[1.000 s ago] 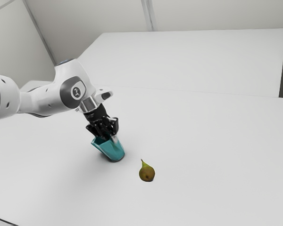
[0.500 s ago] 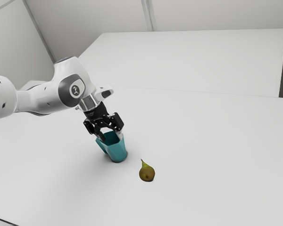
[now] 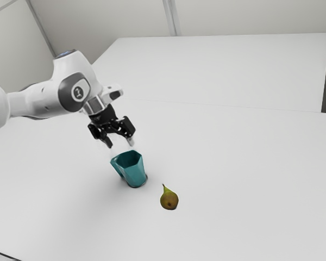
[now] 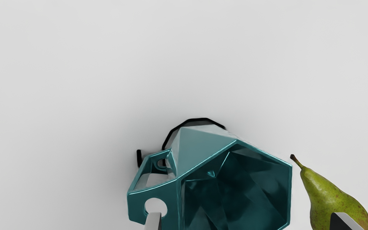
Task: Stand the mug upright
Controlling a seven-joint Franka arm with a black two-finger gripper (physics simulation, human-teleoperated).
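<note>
It looks like a plain lab, though the exact kind is unclear: a robot arm (image 3: 41, 102) reaches in, its fingers (image 3: 127, 128) above a white table (image 3: 233, 174). Well beyond the fingers are another white surface (image 3: 223, 70) and pale walls (image 3: 250, 16).

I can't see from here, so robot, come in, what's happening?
Hand open, above mug. Mug upright on table. Pear nearby, not blocking.

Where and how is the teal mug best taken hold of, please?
I would pinch the rim of the mug opposite its handle, coming down from above with the fingers astride the wall: its mouth faces up, likely leaving room inside, and the handle is out of the way.
</note>
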